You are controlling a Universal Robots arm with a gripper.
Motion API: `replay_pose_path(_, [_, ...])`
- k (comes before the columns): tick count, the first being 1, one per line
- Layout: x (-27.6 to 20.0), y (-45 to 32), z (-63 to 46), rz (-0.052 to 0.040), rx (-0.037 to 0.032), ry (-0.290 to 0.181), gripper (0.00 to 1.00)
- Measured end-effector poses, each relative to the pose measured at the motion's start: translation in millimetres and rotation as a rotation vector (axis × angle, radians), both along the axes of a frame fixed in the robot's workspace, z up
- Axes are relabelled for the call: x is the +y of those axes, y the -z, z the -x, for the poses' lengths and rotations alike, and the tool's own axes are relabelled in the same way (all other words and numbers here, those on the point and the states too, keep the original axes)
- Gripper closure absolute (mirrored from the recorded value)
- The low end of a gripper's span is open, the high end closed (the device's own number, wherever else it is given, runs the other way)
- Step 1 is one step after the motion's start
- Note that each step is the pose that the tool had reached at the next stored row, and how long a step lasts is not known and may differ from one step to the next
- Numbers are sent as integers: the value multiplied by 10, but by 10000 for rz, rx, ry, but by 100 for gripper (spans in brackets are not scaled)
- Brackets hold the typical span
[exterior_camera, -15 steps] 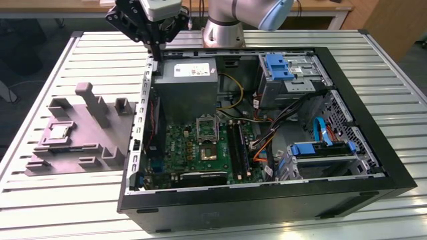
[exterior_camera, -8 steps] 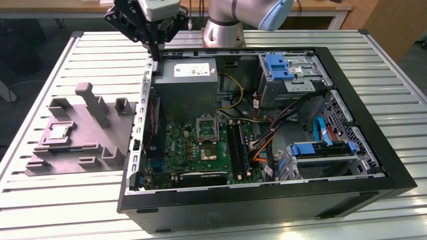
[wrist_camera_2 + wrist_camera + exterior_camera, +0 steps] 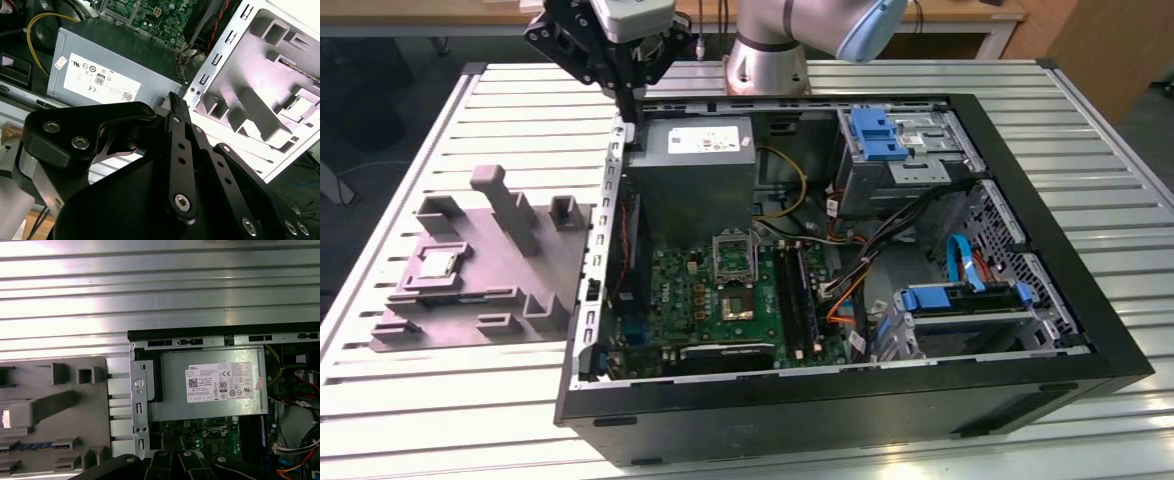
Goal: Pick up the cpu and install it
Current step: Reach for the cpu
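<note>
Hovering one gripper (image 3: 628,108) over the rear corner of one open computer case (image 3: 854,385) on the slatted bench (image 3: 454,420), two fingers (image 3: 179,145) clenching together on nothing; showing one cpu (image 3: 438,263) lying on one grey holder tray (image 3: 520,270) at the exterior view's left, beside the case and well apart from the gripper; showing also, inside the case, one grey power supply (image 3: 694,180) and one green circuit board (image 3: 687,290)
</note>
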State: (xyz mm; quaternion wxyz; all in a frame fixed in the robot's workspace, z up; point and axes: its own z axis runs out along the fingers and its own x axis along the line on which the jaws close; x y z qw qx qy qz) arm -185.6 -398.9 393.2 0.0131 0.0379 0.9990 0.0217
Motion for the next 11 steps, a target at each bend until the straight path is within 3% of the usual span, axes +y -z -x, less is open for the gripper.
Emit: replay_pose_path(11, [0,0,22,1,0,1,89])
